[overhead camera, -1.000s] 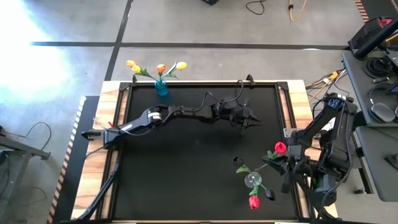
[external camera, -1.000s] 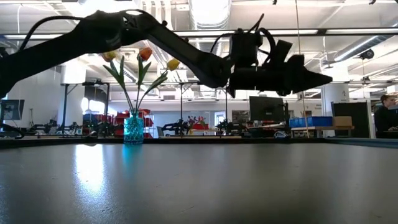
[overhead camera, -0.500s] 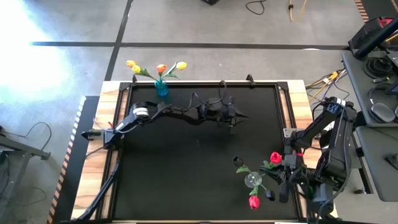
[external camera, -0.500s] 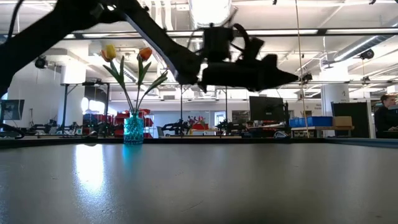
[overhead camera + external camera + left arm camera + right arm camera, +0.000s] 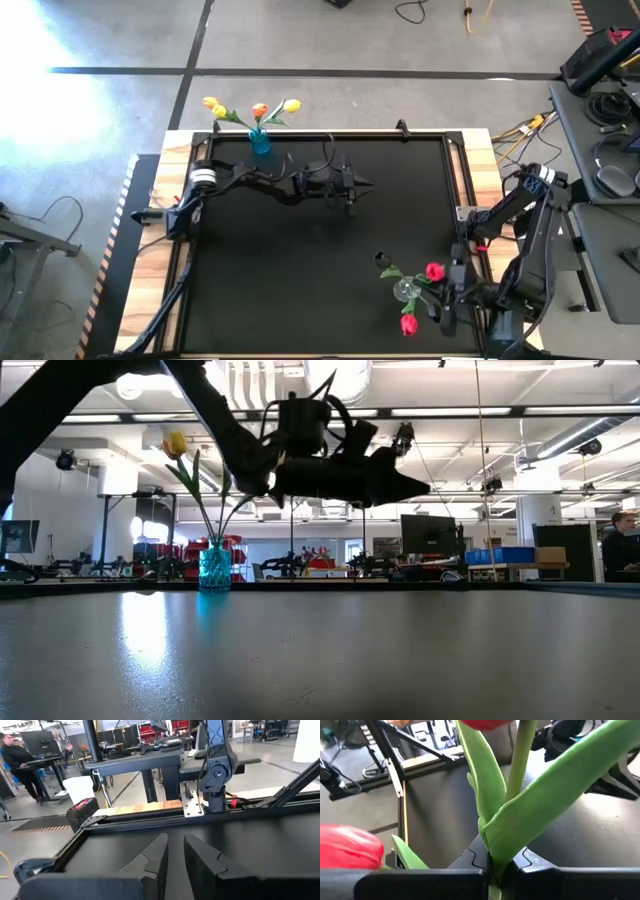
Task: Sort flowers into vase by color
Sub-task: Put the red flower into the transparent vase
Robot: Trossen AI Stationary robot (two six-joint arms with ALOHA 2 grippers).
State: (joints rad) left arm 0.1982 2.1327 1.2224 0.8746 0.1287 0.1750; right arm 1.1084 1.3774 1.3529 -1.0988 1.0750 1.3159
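A blue vase (image 5: 260, 143) stands at the table's far edge with yellow and orange tulips (image 5: 258, 109) in it; the low view shows it too (image 5: 215, 570). A clear vase (image 5: 405, 290) near the right near corner holds a red tulip (image 5: 408, 325) and dark ones (image 5: 381, 259). My right gripper (image 5: 446, 292) is beside the clear vase, shut on another red tulip (image 5: 434, 271). My left gripper (image 5: 366, 183) hangs slightly open and empty above the table's far middle (image 5: 418, 485). My right gripper pinches the red tulip between its two fingers, low on the stem where the leaves wrap it (image 5: 495, 847). It comes from the table's right. Stem and leaves stand out beyond the fingers toward the red head (image 5: 485, 722). The stem's lower end is hidden by the gripper.
A second red head (image 5: 347, 847) shows close beside my right fingers. The black mat's (image 5: 300, 260) middle and left part is bare. Wooden rails (image 5: 470, 170) border the mat. Benches, cables and a person (image 5: 15, 757) are in the room beyond.
My left arm has drawn back toward the table's left edge, its gripper slightly open and level. My right gripper has carried the red tulip toward the near edge, and its head is now right beside the clear vase.
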